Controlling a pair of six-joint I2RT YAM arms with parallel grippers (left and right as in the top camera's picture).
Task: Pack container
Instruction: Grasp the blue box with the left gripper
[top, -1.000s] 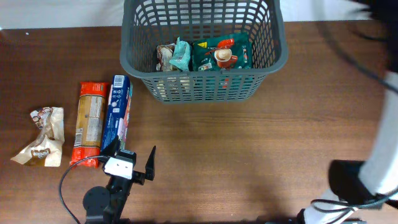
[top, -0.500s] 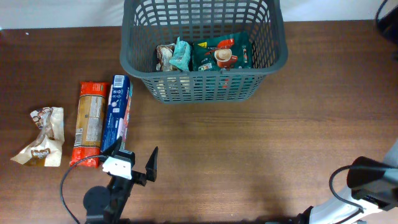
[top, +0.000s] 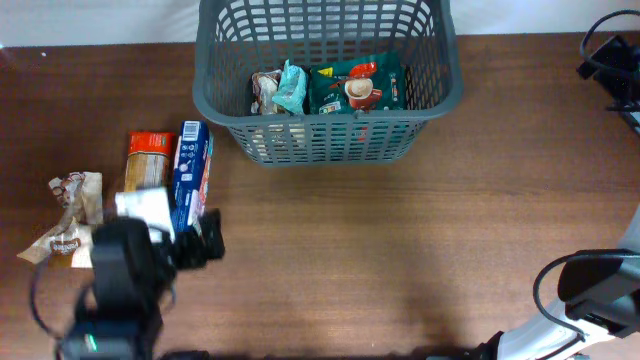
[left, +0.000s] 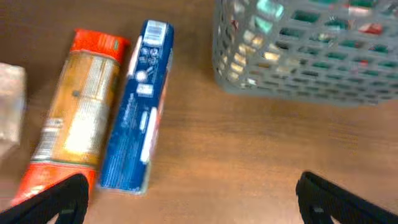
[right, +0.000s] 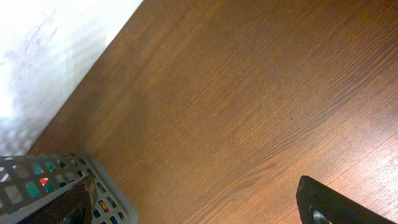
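The dark gray basket (top: 330, 114) stands at the table's far middle and holds a green pack (top: 356, 88), a teal pack (top: 291, 88) and a brownish pack (top: 265, 92). Left of it lie a blue box (top: 189, 165), an orange pack (top: 148, 158) and a beige wrapper (top: 66, 240). My left gripper (top: 195, 242) is open and empty, hovering over the near ends of the blue box (left: 135, 124) and orange pack (left: 78, 118). My right gripper (right: 196, 205) is open and empty over bare table, right of the basket's corner (right: 93, 186).
The right arm's dark body (top: 605, 55) sits at the far right edge with cables. The white wall (right: 56, 50) borders the table behind the basket. The left arm hides the orange pack's near end and part of the beige wrapper.
My left arm has moved away from the front edge, up and left over the near ends of the orange pack and blue box. The right arm has swung to the far right edge.
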